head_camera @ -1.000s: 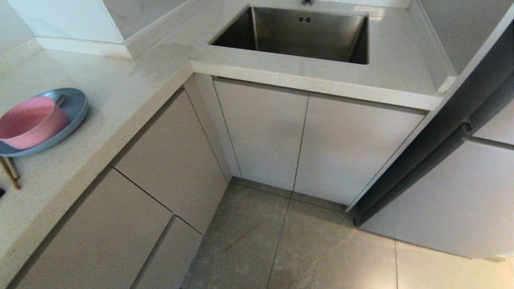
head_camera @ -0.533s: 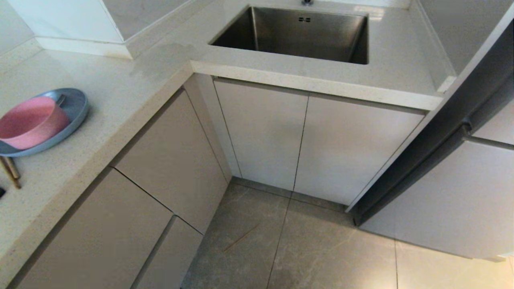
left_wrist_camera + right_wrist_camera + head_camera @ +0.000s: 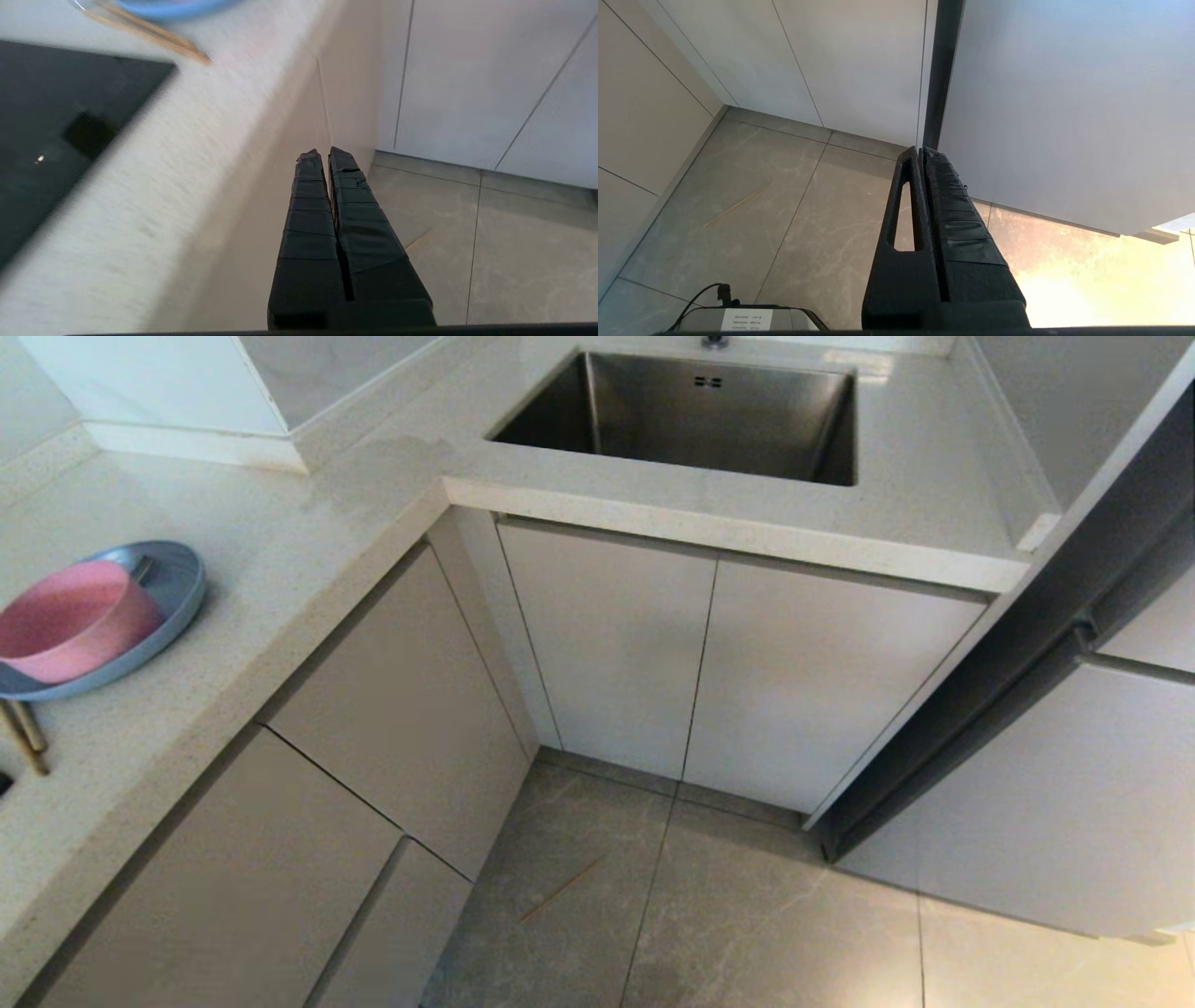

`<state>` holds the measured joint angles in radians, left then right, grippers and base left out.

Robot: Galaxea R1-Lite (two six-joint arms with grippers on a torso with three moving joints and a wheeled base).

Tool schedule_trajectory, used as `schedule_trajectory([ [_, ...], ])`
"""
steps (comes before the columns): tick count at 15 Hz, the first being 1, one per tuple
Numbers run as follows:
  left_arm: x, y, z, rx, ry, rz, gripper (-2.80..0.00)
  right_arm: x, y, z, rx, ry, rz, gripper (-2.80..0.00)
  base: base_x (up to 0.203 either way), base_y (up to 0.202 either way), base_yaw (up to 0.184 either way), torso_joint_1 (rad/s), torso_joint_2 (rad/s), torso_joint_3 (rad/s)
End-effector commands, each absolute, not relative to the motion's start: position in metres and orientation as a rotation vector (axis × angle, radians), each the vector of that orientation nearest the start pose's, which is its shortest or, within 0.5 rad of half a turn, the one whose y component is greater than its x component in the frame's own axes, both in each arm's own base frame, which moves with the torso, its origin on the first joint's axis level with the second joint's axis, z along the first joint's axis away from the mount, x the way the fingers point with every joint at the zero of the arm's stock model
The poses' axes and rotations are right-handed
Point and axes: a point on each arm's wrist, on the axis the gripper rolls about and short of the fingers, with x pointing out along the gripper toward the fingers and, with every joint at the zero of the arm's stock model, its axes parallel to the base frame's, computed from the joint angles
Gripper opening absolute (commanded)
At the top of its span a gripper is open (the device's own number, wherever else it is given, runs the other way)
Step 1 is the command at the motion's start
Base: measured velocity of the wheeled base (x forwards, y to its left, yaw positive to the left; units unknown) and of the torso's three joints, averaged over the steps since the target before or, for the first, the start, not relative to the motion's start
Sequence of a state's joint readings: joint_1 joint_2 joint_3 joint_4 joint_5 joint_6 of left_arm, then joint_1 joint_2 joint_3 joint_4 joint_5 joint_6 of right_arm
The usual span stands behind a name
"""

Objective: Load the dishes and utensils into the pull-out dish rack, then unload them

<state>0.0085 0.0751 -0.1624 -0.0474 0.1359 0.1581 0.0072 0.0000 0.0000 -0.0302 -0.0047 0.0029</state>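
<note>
Pale stone countertop (image 3: 308, 551) wraps corner; steel sink (image 3: 691, 420) at 12 o'clock; beige cabinet fronts (image 3: 616, 644); grey tiled floor (image 3: 747, 915).

The head camera looked steeply down from above into the corner where the bench (image 3: 280, 551) met the sink (image 3: 691, 420) run, taking in cabinet fronts and floor (image 3: 747, 915). The left wrist camera sat low and close beside the bench edge (image 3: 154, 186), facing along it toward the corner. The right wrist camera hung nearer the floor (image 3: 784, 210), facing the same corner. All three views shared the thin stick (image 3: 563, 889) on the floor.
</note>
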Motion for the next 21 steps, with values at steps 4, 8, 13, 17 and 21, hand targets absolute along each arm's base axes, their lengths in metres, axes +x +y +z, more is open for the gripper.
schedule_trajectory([
  [4,-0.024,0.002,0.089,0.099,-0.127,0.107,-2.8,-0.022,0.0,0.076,0.003,-0.022,0.003,-2.8,0.0,0.0,0.0,0.0,0.0,0.0],
  [8,-0.023,0.0,0.076,0.072,0.001,-0.009,-2.8,-0.022,0.0,0.076,0.003,-0.023,0.003,-2.8,0.0,0.0,0.0,0.0,0.0,0.0],
  [13,-0.023,0.0,0.075,0.012,-0.001,-0.003,-2.8,-0.022,0.0,0.076,0.003,-0.022,0.003,-2.8,0.0,0.0,0.0,0.0,0.0,0.0],
  [17,-0.023,0.0,0.075,0.011,0.0,-0.003,-2.8,-0.022,0.0,0.076,0.003,-0.023,0.003,-2.8,0.0,0.0,0.0,0.0,0.0,0.0],
  [21,-0.023,0.0,0.076,0.005,-0.001,0.005,-2.8,-0.022,0.0,0.076,0.003,-0.023,0.003,-2.8,0.0,0.0,0.0,0.0,0.0,0.0],
])
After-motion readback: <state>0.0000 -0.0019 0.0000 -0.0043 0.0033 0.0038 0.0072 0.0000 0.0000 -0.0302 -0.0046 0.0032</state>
